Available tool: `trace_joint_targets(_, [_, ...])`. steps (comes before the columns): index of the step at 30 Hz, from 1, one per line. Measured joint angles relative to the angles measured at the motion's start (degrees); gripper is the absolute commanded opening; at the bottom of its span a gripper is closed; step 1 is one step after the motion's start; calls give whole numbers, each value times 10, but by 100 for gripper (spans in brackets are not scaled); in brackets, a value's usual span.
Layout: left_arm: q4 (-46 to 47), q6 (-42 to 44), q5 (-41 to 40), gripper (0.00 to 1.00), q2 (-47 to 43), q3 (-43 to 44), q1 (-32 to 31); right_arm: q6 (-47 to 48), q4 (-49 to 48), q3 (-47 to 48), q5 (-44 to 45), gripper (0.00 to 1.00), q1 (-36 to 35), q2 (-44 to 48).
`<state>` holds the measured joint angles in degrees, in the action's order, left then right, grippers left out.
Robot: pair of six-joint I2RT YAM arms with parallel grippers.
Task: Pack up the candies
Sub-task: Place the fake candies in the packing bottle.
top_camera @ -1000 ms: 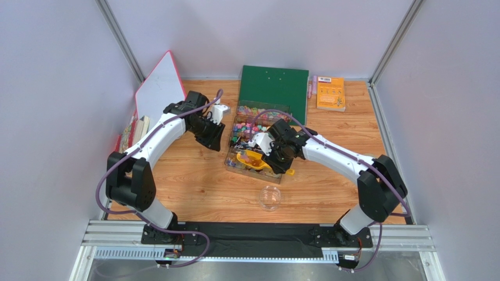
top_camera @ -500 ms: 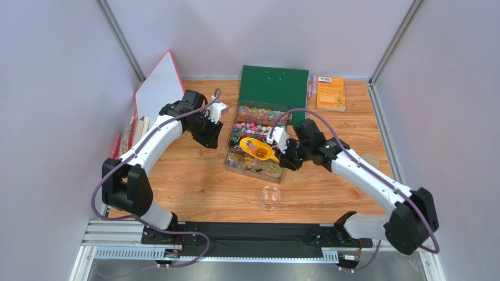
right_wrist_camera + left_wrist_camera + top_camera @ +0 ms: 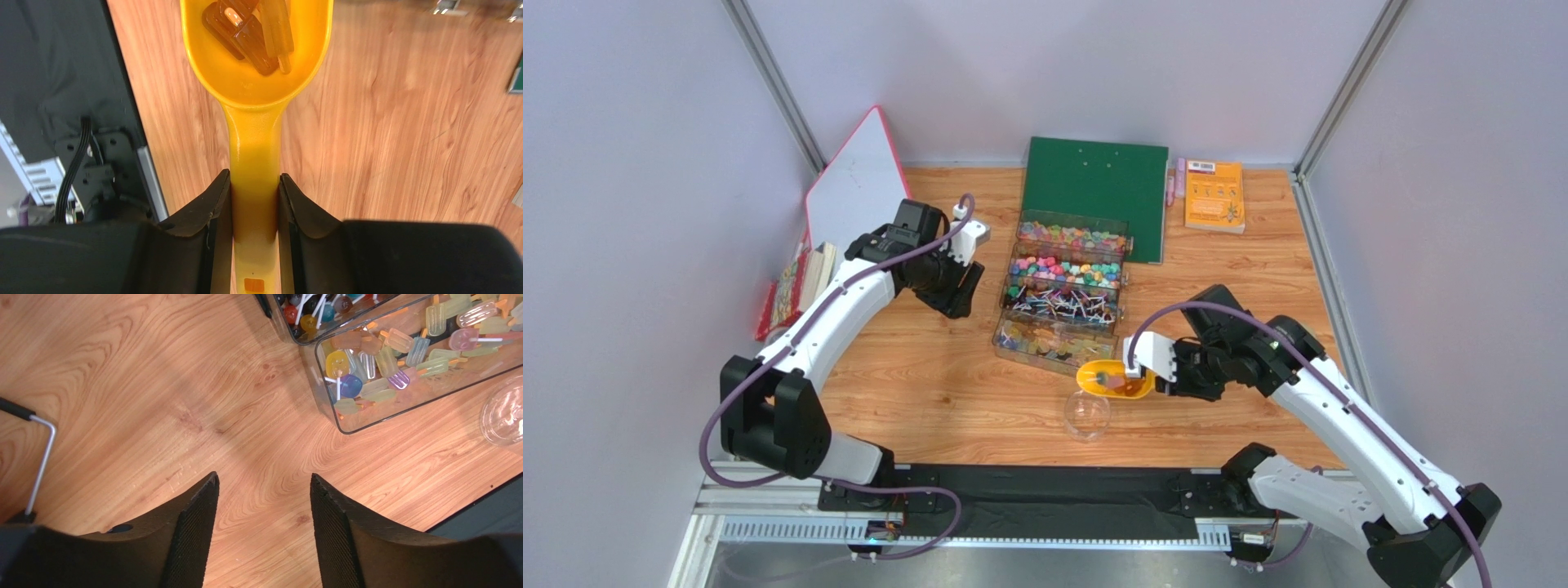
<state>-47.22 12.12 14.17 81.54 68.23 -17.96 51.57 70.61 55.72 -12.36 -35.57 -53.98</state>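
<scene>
Seen from above, the right jaws hold a yellow scoop at the far rim of a clear cup on the tabletop, near the front corner of a clear compartment box. Whether the scoop is over the cup or just beyond it cannot be told there, and its load is too small to read. The right wrist view is clearer: the right jaws are clamped on the scoop's handle, and a few amber, lolly-shaped candies lie in its bowl. More candies, in bright mixed colours, fill the box's compartments. From above the left jaws are only a dark shape left of the box. The left wrist view shows them parted wide and empty above bare wood, with the box's corner and the cup at its right edge.
</scene>
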Motion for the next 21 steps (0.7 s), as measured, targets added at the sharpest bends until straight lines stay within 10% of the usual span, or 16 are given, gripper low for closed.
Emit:
trace_joint_targets(12, [37, -93, -49, 96, 13, -39, 0, 15, 68, 45, 122, 0, -68, -45])
trace_joint_targets(21, [55, -121, -107, 95, 23, -49, 0, -13, 68, 55, 216, 0, -159, -77])
